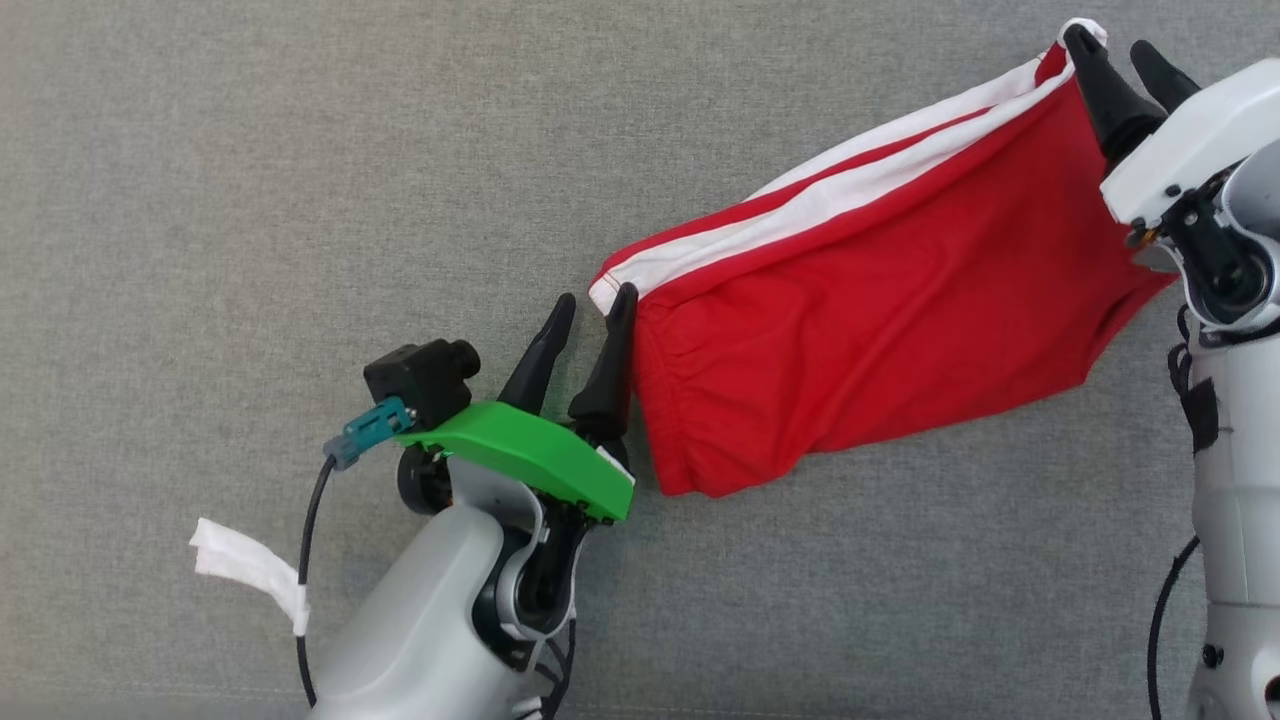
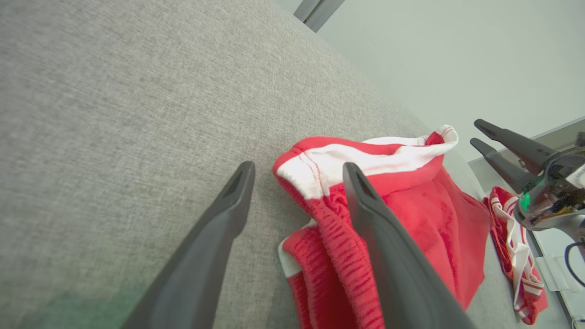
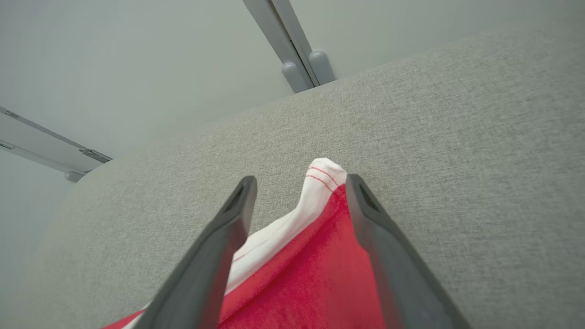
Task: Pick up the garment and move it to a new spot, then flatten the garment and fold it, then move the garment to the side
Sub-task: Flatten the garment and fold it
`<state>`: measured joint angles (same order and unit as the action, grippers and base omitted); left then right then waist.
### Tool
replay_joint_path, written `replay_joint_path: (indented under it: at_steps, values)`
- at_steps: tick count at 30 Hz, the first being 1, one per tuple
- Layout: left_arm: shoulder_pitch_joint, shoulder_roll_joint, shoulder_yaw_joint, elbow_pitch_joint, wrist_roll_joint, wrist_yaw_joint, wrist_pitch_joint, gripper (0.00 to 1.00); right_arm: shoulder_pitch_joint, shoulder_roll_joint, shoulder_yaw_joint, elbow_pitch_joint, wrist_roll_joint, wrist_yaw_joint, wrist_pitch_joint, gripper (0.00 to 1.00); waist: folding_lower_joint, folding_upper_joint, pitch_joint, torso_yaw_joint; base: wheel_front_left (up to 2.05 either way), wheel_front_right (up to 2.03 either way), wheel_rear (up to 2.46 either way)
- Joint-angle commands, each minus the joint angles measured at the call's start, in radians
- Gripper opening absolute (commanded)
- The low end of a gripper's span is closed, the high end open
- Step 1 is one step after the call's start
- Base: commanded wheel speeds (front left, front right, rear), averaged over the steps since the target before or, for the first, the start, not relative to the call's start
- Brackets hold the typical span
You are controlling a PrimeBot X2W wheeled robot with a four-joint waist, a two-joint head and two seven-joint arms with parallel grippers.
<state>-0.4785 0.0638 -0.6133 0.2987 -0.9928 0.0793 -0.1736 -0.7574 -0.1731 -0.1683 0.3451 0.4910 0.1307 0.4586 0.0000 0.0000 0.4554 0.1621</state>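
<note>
Red garment (image 1: 850, 330) spread on the grey fabric surface (image 1: 300, 200), an open gripper at each end.
The garment's long axis slants from the middle of the head view to its upper right. The gathered waistband faces lower left, the white-striped edge runs along the top, and the hem corner is at the upper right. The left gripper (image 1: 592, 305) stands spread at the waistband corner, one finger against the cloth, pinching nothing. The right gripper (image 1: 1110, 45) is also spread, with the hem corner peaking up between its fingers. Flattening looks like the step in hand: draw both grippers clear without snagging a corner, then press the raised hem down and smooth outward along the long axis.
</note>
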Motion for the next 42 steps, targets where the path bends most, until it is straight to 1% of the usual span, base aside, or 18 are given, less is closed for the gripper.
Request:
replay_joint_path:
  at_steps: [1,3,5,7,9,10,11,13,17,21,22,23,26,28,32,35,38,42]
  values:
    - [0.027,0.023,-0.003,-0.012,0.026,0.019,-0.015,1.00,0.043,-0.027,0.027,-0.026,0.005,0.000,-0.014,1.00,0.0000,0.0000,-0.010,-0.010,0.00,0.00,0.00]
    - [0.051,0.048,-0.001,-0.045,0.065,0.048,-0.041,1.00,0.087,-0.069,0.078,-0.070,0.000,0.000,-0.025,1.00,0.0000,0.0000,-0.014,-0.018,0.00,0.00,0.00]
    - [0.079,0.081,0.008,-0.095,0.139,0.087,-0.072,1.00,0.138,-0.149,0.147,-0.110,-0.061,0.000,-0.038,1.00,0.0000,0.0000,-0.014,-0.023,0.00,0.00,0.00]
    - [0.104,0.099,0.016,-0.139,0.206,0.116,-0.085,1.00,0.166,-0.206,0.195,-0.126,-0.107,0.000,-0.050,1.00,0.0000,0.0000,-0.010,-0.025,0.00,0.00,0.00]
    - [0.135,0.092,0.043,-0.189,0.260,0.132,-0.092,1.00,0.179,-0.234,0.210,-0.121,-0.125,0.000,-0.056,1.00,0.0000,0.0000,-0.002,-0.020,0.00,0.00,0.00]
    - [0.146,0.086,0.065,-0.219,0.307,0.135,-0.092,1.00,0.178,-0.248,0.215,-0.115,-0.136,0.000,-0.055,1.00,0.0000,0.0000,0.004,-0.016,0.00,0.00,0.00]
    - [0.154,0.083,0.079,-0.241,0.350,0.135,-0.091,1.00,0.174,-0.258,0.221,-0.109,-0.141,0.000,-0.055,1.00,0.0000,0.0000,0.008,-0.012,0.00,0.00,0.00]
    - [0.187,0.058,0.116,-0.282,0.419,0.127,-0.091,1.00,0.156,-0.258,0.227,-0.088,-0.132,0.000,-0.048,1.00,0.0000,0.0000,0.017,-0.003,0.00,0.00,0.00]
    - [0.233,0.015,0.169,-0.329,0.528,0.085,-0.091,1.00,0.117,-0.268,0.250,-0.012,-0.147,0.000,-0.017,1.00,0.0000,0.0000,0.027,0.021,0.00,0.00,0.00]
    - [0.273,-0.006,0.201,-0.335,0.585,0.043,-0.091,1.00,0.102,-0.227,0.285,0.089,-0.093,0.000,0.048,1.00,0.0000,0.0000,0.019,0.034,0.00,0.00,0.00]
    - [0.280,-0.008,0.206,-0.332,0.593,0.034,-0.091,1.00,0.106,-0.215,0.298,0.104,-0.071,0.001,0.063,0.64,0.0000,0.0000,0.014,0.035,0.00,0.00,0.00]
    - [0.289,-0.010,0.213,-0.331,0.604,0.024,-0.091,1.00,0.110,-0.204,0.309,0.116,-0.042,0.002,0.068,0.00,0.0000,0.0000,0.006,0.036,0.00,0.00,0.00]
    - [0.313,-0.012,0.230,-0.330,0.623,0.005,-0.091,1.00,0.120,-0.206,0.316,0.130,0.003,0.002,0.041,0.00,0.0000,0.0000,-0.020,0.028,0.00,0.00,0.00]
    - [0.334,-0.012,0.237,-0.330,0.633,-0.004,-0.091,1.00,0.134,-0.213,0.295,0.142,0.040,0.000,0.017,0.00,0.0000,0.0000,-0.043,0.016,0.00,0.00,0.00]
    - [0.376,-0.012,0.257,-0.336,0.649,-0.018,-0.091,1.00,0.159,-0.228,0.217,0.145,0.111,-0.001,-0.027,0.00,0.0000,0.0000,-0.085,-0.011,0.00,0.00,0.00]
    - [0.408,-0.012,0.276,-0.334,0.660,-0.030,-0.091,1.00,0.192,-0.261,0.134,0.151,0.146,-0.001,-0.044,0.00,0.0000,0.0000,-0.110,-0.027,0.00,0.00,0.00]
    - [0.432,-0.012,0.281,-0.319,0.647,-0.042,-0.092,1.00,0.211,-0.285,0.050,0.161,0.146,-0.001,-0.071,0.00,0.0000,0.0000,-0.128,-0.031,0.00,0.00,0.00]
    - [0.449,-0.012,0.280,-0.310,0.636,-0.042,-0.091,1.00,0.214,-0.276,-0.013,0.136,0.144,0.000,-0.062,0.00,0.0000,0.0000,-0.151,-0.032,0.00,0.00,0.00]
